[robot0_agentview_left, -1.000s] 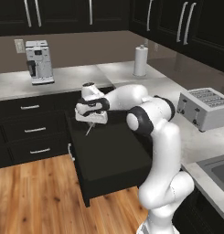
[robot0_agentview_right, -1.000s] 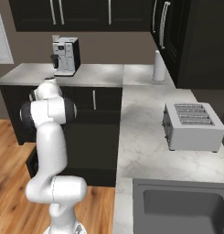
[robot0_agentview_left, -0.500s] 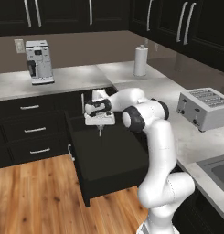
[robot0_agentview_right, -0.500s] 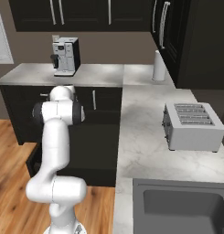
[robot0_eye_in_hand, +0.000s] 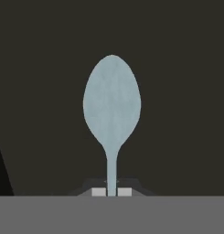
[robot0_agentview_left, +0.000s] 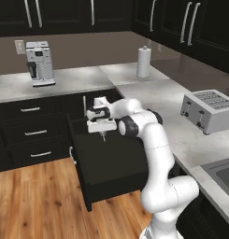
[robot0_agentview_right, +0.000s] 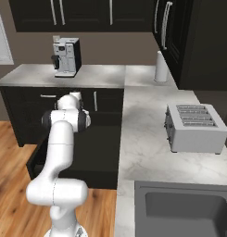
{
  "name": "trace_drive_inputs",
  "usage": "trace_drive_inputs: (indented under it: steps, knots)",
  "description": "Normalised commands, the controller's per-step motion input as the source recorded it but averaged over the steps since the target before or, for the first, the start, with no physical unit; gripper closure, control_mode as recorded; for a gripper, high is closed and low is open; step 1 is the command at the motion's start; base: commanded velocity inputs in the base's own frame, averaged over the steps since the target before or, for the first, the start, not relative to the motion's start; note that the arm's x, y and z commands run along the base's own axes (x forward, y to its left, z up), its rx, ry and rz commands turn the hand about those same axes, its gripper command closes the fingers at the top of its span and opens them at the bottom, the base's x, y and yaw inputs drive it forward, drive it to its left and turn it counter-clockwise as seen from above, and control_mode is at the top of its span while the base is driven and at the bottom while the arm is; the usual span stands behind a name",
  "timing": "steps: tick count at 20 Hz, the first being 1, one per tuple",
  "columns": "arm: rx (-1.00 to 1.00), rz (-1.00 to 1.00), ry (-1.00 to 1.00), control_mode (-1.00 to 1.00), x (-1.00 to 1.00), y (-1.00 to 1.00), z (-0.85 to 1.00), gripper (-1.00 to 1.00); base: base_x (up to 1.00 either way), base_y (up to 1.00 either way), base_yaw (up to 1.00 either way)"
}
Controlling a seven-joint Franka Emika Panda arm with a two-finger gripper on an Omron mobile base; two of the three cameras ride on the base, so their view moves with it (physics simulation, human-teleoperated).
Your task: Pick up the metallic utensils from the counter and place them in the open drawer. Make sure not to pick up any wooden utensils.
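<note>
The wide, deep black drawer (robot0_agentview_left: 106, 158) stands pulled out from the dark lower cabinets, and everything here is placed against it. Above its open cavity, toward the back near the cabinet face, hangs the robot's two-finger gripper (robot0_agentview_left: 103, 134), pointing straight down. Its jaws are closed tight on the thin handle of a small slim silvery spoon (robot0_eye_in_hand: 112, 114). In the hand view the spoon's oval bowl points away from the fingertips (robot0_eye_in_hand: 99, 192) with the drawer's dark inside behind it; the handle is pinched between the two pads. In the left base view the spoon (robot0_agentview_left: 103, 137) shows as a short pale sliver below the gripper, over the drawer's interior and not touching its floor as far as can be told.

To the left of the drawer is a stack of narrower black drawers with silver handles (robot0_agentview_left: 29, 133). Above and behind the drawer runs the plain grey countertop (robot0_agentview_left: 64, 79), bearing a silver coffee machine (robot0_agentview_left: 40, 63) to the left and a white paper-towel roll (robot0_agentview_left: 144, 62) at the corner. To the right of the drawer, on the adjoining marbled counter run (robot0_agentview_left: 172, 112), sits a silver toaster (robot0_agentview_left: 209, 110). Below the drawer is a wooden plank floor (robot0_agentview_left: 36, 205).
</note>
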Motion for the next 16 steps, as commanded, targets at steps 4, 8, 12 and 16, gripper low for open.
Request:
trace_drive_inputs:
  steps: [4,8,12,16]
  knots:
    - [0.0,0.09,0.0,-1.0,0.0,0.0,-0.66,1.0,0.0,0.0,0.0]
    - [0.0,0.09,0.01,-1.0,0.0,0.0,-0.58,1.0,0.0,0.0,0.0]
    - [0.0,0.08,0.06,-1.0,-0.23,-0.02,-0.09,1.0,0.0,0.0,0.0]
    - [0.03,0.04,0.0,-1.0,-0.85,-0.17,0.04,1.0,0.0,0.0,0.0]
